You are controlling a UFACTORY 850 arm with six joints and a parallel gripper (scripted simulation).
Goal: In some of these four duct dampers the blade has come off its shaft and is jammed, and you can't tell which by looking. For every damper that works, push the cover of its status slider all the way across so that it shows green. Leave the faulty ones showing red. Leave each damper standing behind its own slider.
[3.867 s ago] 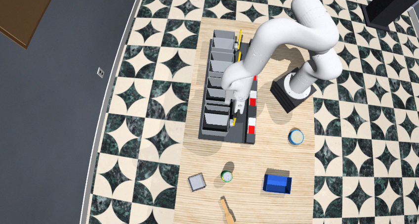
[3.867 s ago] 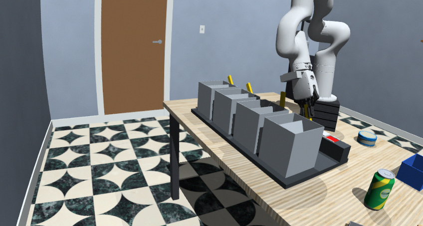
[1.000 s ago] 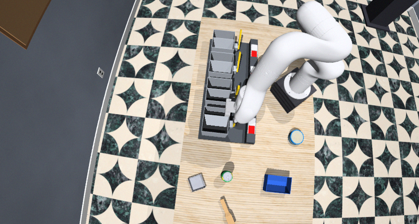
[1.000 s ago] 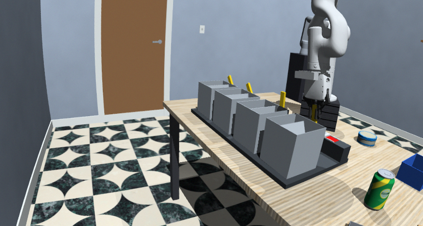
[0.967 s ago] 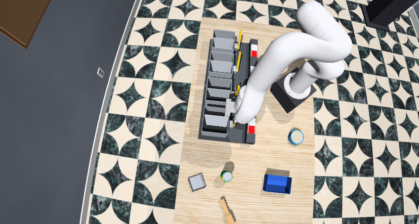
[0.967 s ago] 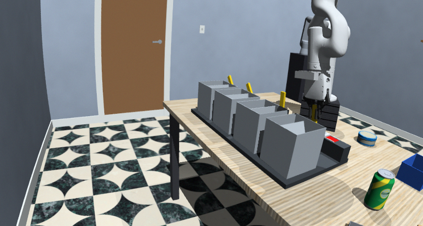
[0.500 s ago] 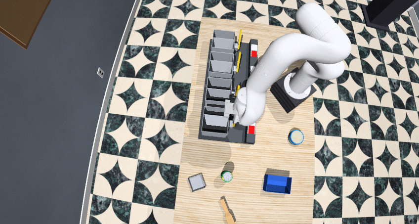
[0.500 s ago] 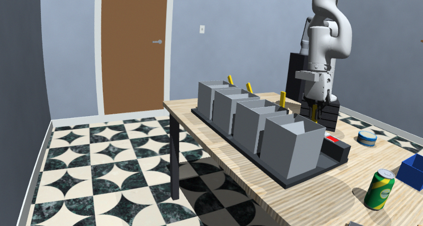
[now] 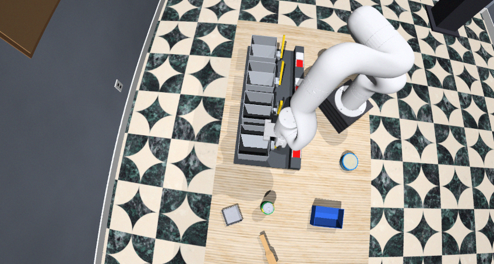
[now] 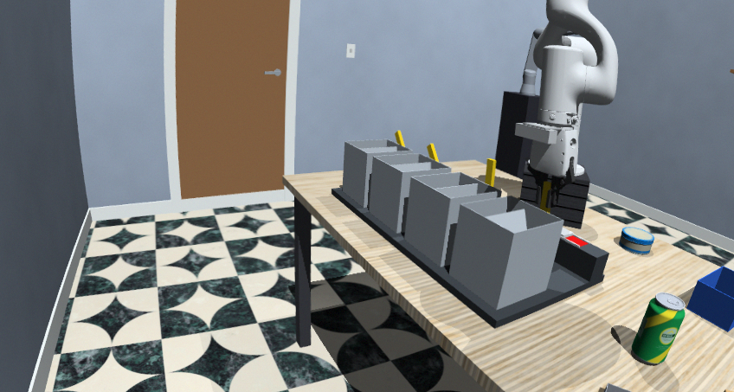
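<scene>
Four grey duct dampers stand in a row on a dark base (image 9: 277, 161) (image 10: 466, 301); the nearest one (image 9: 254, 141) (image 10: 505, 257) is at the front end. The yellow levers of the other three (image 9: 283, 45) (image 9: 281, 70) (image 10: 399, 138) (image 10: 433, 151) (image 10: 491, 171) stand up beside them. My gripper (image 9: 277, 144) (image 10: 547, 196) reaches down beside the nearest damper and is shut on its yellow lever (image 10: 545, 202). The nearest slider (image 9: 296, 153) (image 10: 576, 241) shows red, and so does the farthest (image 9: 299, 63). My arm hides most of the middle sliders.
On the table lie a green soda can (image 9: 267, 207) (image 10: 658, 328), a blue bin (image 9: 327, 217) (image 10: 716, 295), a round tin (image 9: 348, 161) (image 10: 635, 240), a grey square block (image 9: 232, 214) and a wooden piece (image 9: 268, 248). The arm's black pedestal (image 9: 341, 117) stands behind the sliders.
</scene>
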